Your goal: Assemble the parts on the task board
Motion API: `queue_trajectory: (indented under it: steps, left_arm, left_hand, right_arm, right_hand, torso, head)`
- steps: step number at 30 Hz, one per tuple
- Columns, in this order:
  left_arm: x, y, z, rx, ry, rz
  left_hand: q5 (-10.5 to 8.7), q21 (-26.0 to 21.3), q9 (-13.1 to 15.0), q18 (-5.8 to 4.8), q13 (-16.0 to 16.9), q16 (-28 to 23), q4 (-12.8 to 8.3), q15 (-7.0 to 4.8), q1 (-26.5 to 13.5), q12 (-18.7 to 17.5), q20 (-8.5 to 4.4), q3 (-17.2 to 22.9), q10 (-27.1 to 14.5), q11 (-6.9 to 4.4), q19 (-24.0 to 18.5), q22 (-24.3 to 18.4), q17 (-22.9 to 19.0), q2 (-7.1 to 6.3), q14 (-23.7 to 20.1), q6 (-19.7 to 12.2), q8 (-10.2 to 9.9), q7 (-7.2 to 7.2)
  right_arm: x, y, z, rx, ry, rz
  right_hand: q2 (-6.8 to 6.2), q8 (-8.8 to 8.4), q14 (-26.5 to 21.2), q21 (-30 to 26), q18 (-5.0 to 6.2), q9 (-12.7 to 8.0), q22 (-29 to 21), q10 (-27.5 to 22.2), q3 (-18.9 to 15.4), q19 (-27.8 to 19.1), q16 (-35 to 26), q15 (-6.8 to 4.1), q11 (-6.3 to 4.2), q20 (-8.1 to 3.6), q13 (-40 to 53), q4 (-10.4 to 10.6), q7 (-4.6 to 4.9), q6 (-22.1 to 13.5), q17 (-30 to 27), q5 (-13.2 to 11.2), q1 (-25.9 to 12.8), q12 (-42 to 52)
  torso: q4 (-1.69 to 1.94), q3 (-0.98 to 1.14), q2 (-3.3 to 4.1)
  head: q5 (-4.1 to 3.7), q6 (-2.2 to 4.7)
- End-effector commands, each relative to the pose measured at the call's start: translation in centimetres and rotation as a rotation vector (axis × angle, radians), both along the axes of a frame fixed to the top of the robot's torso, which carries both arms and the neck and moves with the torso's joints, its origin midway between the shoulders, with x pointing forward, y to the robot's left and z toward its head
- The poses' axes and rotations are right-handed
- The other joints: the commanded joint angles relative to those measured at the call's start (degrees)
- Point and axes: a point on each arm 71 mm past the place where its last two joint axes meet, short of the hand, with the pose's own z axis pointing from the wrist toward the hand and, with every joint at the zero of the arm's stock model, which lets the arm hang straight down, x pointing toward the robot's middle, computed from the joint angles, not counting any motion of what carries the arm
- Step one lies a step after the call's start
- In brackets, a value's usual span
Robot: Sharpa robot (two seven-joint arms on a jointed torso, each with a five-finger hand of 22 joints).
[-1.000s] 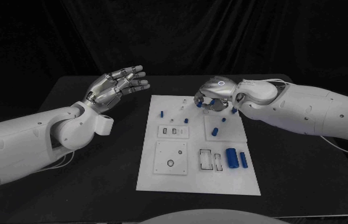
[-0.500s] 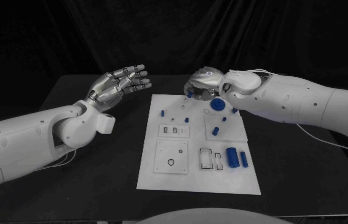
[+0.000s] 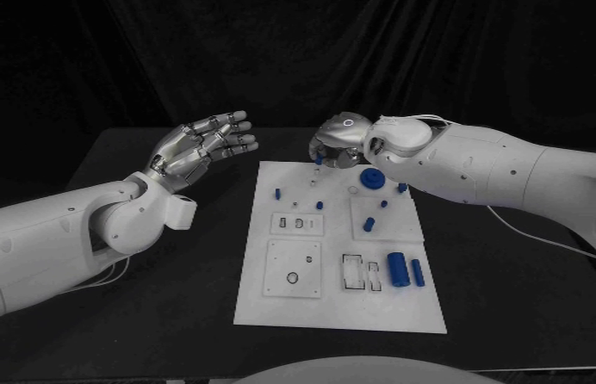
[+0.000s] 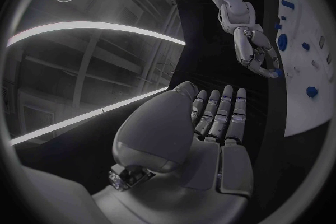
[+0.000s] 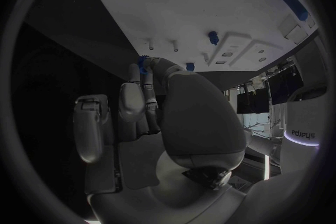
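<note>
The white task board (image 3: pixel 335 302) lies in the middle of the black table. My right hand (image 3: pixel 342 140) hovers over the board's far edge and pinches a small blue part (image 3: pixel 319 155) at its fingertips; the right wrist view shows that blue part (image 5: pixel 145 62) between the thumb and a finger. A large blue gear (image 3: pixel 371 177) lies on the board just beside that hand. My left hand (image 3: pixel 204 147) is raised left of the board, fingers spread, holding nothing. In the left wrist view my left hand (image 4: pixel 203 123) faces my right hand (image 4: pixel 255 51).
On the board, a thick blue cylinder (image 3: pixel 398 269) and a thinner one (image 3: pixel 418 273) lie near the right edge. A blue peg (image 3: pixel 369 224) and several small blue pegs (image 3: pixel 319 205) stand farther back. White inset plates (image 3: pixel 294 270) sit on the board's left half.
My right hand has moved left and toward the board's far edge, uncovering the large blue gear. The left hand has stayed where it was.
</note>
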Motion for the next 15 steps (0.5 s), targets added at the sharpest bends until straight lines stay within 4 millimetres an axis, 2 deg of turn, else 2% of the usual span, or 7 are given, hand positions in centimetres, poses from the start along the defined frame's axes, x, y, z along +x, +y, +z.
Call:
queue_trajectory:
  steps: [1,8,15]
  left_arm:
    - [0.03,-0.1,0.19,-0.011,-0.008,-0.001]
    - [0.03,-0.2,0.17,-0.011,-0.006,-0.006]
    - [0.05,-0.19,0.15,-0.01,-0.004,-0.007]
  left_hand:
    - [0.2,-0.3,0.0,-0.27,0.0,-0.2,-0.1,-0.07,0.0,0.2,0.03,0.4,0.0,0.29,-0.3,-0.1,-0.1,-0.45,-0.3,0.1,0.1,2.32]
    - [0.2,-0.3,0.0,-0.27,0.0,-0.2,-0.1,-0.07,0.0,0.2,0.03,0.4,0.0,0.29,-0.3,-0.1,-0.1,-0.45,-0.3,0.1,0.1,2.32]
    - [0.2,-0.3,0.0,-0.27,0.0,-0.2,-0.1,-0.07,0.0,0.2,0.03,0.4,0.0,0.29,-0.3,-0.1,-0.1,-0.45,-0.3,0.1,0.1,2.32]
  right_arm:
    - [0.21,-0.07,-0.44,-0.012,0.025,-0.03]
    - [0.29,0.19,-1.07,-0.023,0.044,-0.034]
    - [0.32,0.25,-1.35,-0.031,0.055,-0.04]
  right_hand:
    - [0.17,-0.4,-0.5,0.2,-0.45,0.1,15.1,0.1,0.2,6.0,-0.5,0.15,0.14,-0.06,-0.1,-0.2,0.14,-0.3,-0.3,-0.3,0.0,-0.6]
    - [0.2,-0.51,-0.7,0.2,-0.45,0.0,15.1,0.1,0.3,6.0,-0.8,0.19,0.17,-0.02,-0.2,-0.3,0.16,-0.3,-0.7,-0.3,0.0,-0.8]
    - [0.23,-0.63,-0.9,0.2,-0.45,0.0,15.1,0.1,0.4,6.0,-1.0,0.22,0.2,0.02,-0.3,-0.4,0.17,-0.4,-0.9,-0.3,0.1,-1.0]
  torso:
    - [0.04,-0.01,0.0]
    - [-0.22,0.01,-0.09]
    - [-0.24,-0.03,-0.11]
  head:
    - [-0.17,0.01]
    - [0.04,-0.03]
    - [0.07,-0.09]
